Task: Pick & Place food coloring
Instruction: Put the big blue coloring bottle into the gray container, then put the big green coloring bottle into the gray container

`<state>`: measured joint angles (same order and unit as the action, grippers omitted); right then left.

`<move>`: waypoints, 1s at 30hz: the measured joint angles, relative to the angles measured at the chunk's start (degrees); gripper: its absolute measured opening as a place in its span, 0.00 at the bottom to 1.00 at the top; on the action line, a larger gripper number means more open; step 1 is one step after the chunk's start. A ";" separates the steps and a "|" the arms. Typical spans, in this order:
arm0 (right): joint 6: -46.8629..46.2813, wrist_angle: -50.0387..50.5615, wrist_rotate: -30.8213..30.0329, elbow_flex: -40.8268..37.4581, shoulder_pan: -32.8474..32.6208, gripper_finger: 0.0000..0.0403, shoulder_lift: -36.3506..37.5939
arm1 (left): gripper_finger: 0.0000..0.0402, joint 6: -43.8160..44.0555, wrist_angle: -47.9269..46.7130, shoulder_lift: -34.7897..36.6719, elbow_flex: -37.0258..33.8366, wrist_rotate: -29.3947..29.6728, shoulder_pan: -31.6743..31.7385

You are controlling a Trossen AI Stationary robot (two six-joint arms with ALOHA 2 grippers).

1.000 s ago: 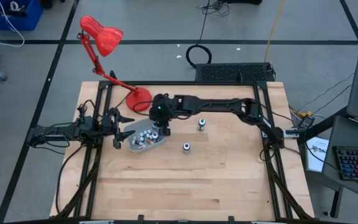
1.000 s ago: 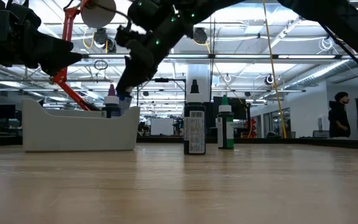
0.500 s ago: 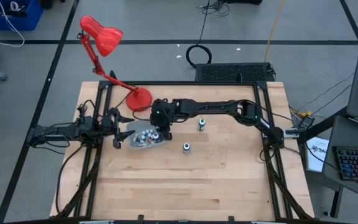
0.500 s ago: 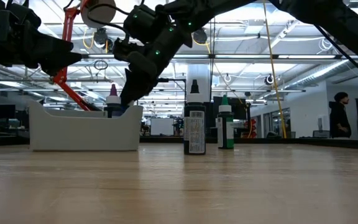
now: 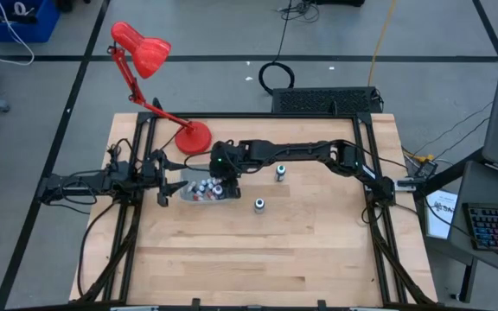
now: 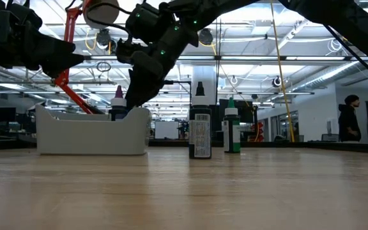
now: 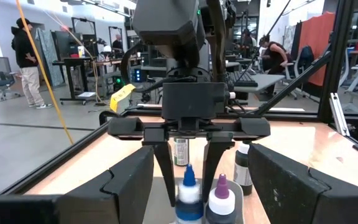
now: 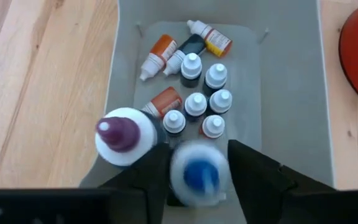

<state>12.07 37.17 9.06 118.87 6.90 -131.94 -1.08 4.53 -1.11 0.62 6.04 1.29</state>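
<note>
Right wrist view shows your right jaws [image 8: 199, 177] parted either side of a blue-tipped bottle [image 8: 199, 173], not clearly gripping it, low in the frame over the grey tray [image 8: 288, 93]. More food coloring [image 8: 194, 81] fills that tray; two bottles [image 5: 269, 187] stand right of it on the worktop [image 5: 258, 259]. Your left jaws [image 5: 164, 177] wait open at left.

Table [image 5: 258, 250]: pale matt wood planks, grain seen. Tray [image 8: 284, 93]: opaque grey plastic, smooth. Food coloring [image 8: 194, 106]: glossy plastic bottles, white caps. Lamp [image 5: 145, 47]: glossy red.
</note>
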 joint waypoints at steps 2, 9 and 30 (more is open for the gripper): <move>-0.04 -0.02 -0.01 -0.02 0.00 0.41 0.00 | 0.64 0.02 0.00 0.01 0.00 -0.01 0.00; 0.03 -2.01 -0.42 -0.02 -0.01 0.47 0.00 | 0.64 0.02 -0.01 0.01 0.00 0.00 0.01; -15.17 29.56 -17.41 -2.91 -2.10 0.46 16.34 | 0.64 -0.01 -0.02 -0.01 0.00 -0.04 -0.01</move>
<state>-3.10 66.73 -8.36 115.96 4.80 -115.60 -1.08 4.51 -1.13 0.62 6.00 1.28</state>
